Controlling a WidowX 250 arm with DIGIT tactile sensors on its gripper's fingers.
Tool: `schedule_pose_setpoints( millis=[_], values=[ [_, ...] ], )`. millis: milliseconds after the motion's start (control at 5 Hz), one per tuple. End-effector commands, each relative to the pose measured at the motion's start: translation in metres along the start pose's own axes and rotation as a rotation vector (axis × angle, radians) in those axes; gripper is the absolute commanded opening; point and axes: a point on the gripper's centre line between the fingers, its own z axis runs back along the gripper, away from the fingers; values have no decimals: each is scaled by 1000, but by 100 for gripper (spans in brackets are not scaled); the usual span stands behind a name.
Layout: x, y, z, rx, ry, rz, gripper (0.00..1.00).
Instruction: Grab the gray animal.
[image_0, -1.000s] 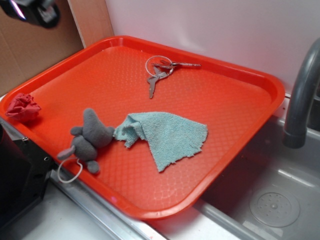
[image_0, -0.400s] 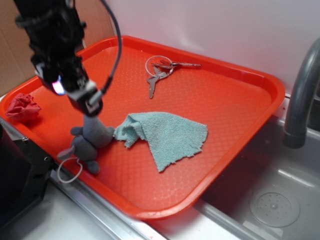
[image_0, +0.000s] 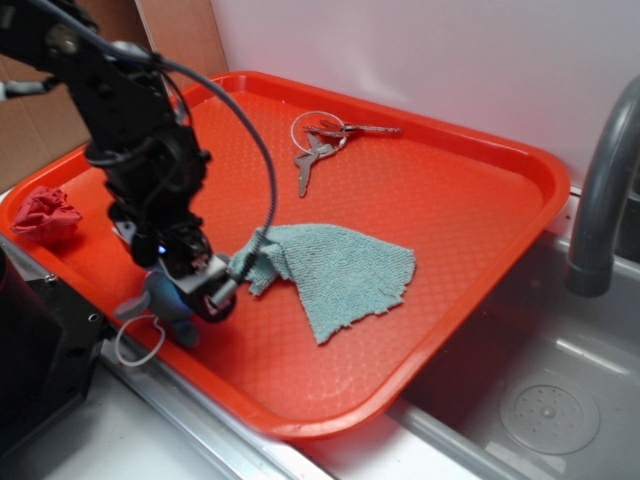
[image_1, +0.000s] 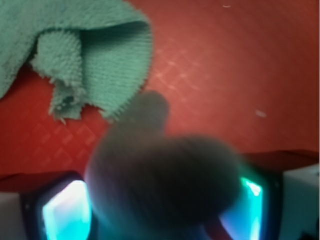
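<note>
Right beside teal cloth (image_0: 340, 270), claw (image_0: 195, 285) fingers apart around gray animal (image_1: 165, 175) on red tray (image_0: 440, 180).

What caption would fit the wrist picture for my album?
Blurred gray animal fills the space between the jaws, with the teal cloth just beyond on the red tray.

Gray animal (image_1: 160, 180) blurred, arm-hidden.

Gray animal (image_0: 160, 300) on tray (image_0: 450, 190), beside cloth (image_0: 340, 270)
</note>
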Motion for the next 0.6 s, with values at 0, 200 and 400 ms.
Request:
schedule_pose_setpoints(
  millis=[0,200,400],
  values=[
    [2,-9,-1,-24,-9,-23,0],
    [1,-8,19,4,-27,-29,0],
    [1,-6,55,50,-55,-26,0]
  ],
)
